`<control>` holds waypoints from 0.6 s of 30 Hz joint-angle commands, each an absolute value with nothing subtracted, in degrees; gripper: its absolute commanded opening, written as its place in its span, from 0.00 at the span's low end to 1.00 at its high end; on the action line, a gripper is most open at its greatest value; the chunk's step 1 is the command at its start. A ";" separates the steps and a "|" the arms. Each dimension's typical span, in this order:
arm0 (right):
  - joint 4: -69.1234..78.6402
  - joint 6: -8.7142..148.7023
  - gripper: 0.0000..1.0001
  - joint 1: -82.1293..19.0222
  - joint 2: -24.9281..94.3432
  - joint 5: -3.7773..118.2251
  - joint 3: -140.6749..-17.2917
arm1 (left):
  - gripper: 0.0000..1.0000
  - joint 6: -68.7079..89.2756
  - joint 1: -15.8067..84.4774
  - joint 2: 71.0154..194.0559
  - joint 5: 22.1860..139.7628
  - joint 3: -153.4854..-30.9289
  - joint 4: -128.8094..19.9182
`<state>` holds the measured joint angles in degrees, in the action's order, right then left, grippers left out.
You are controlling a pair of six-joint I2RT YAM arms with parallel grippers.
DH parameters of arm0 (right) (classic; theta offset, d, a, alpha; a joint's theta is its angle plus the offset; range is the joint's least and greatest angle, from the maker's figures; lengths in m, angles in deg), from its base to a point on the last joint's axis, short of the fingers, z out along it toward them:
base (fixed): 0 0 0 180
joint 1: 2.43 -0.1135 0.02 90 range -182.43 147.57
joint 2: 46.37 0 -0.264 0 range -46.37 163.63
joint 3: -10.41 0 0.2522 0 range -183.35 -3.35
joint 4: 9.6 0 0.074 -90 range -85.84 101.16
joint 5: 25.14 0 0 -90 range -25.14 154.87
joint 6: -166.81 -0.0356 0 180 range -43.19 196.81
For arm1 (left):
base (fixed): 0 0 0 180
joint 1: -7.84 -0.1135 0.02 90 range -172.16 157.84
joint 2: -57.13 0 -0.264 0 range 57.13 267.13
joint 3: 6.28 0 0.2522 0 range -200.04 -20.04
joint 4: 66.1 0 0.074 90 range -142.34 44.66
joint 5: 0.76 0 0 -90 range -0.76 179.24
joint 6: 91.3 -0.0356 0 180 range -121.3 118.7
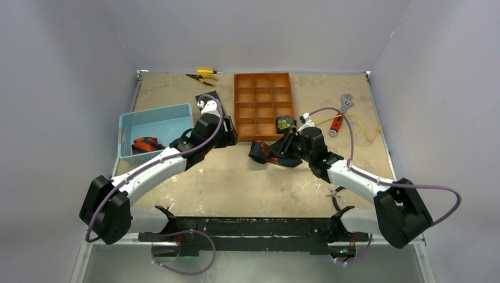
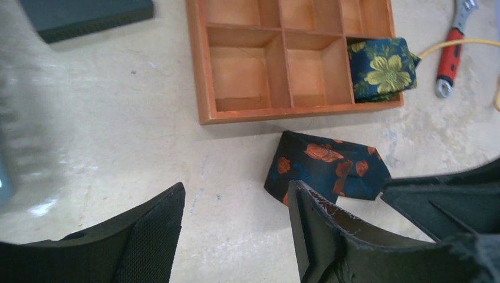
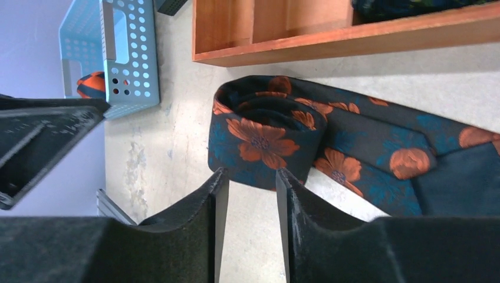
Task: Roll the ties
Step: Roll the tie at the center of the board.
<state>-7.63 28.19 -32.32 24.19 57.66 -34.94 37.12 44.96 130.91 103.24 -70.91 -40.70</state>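
Note:
A dark tie with orange flowers point(image 3: 265, 138) lies in front of the wooden tray point(image 1: 243, 109), one end rolled up and the rest trailing flat to the right. My right gripper point(image 3: 250, 175) is open with a narrow gap. Its tips sit at the roll's near edge, and that edge and bare table show between them. My left gripper point(image 2: 236, 194) is open wide over bare table, its right fingertip just left of the same tie point(image 2: 330, 168). A rolled black tie with green-gold flowers point(image 2: 382, 69) sits in the tray's corner compartment. A navy tie with orange stripes point(image 1: 147, 145) lies in the blue basket point(image 1: 154, 121).
A black pad point(image 2: 88, 15) lies left of the tray. Pliers point(image 1: 203, 75) lie at the back. A red-handled wrench point(image 1: 341, 115) and a yellow cord point(image 1: 359, 127) are right of the tray. The blue basket point(image 3: 127, 53) stands at the left edge.

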 commanded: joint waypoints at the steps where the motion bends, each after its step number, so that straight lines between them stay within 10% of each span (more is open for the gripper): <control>1: -11.11 28.84 0.37 -32.66 28.45 53.82 -39.62 | 0.61 36.98 42.28 132.15 89.70 -67.56 -55.34; 18: -12.21 29.66 0.24 -32.42 37.21 52.69 -39.67 | 0.54 34.44 40.26 145.39 78.38 -71.47 -58.19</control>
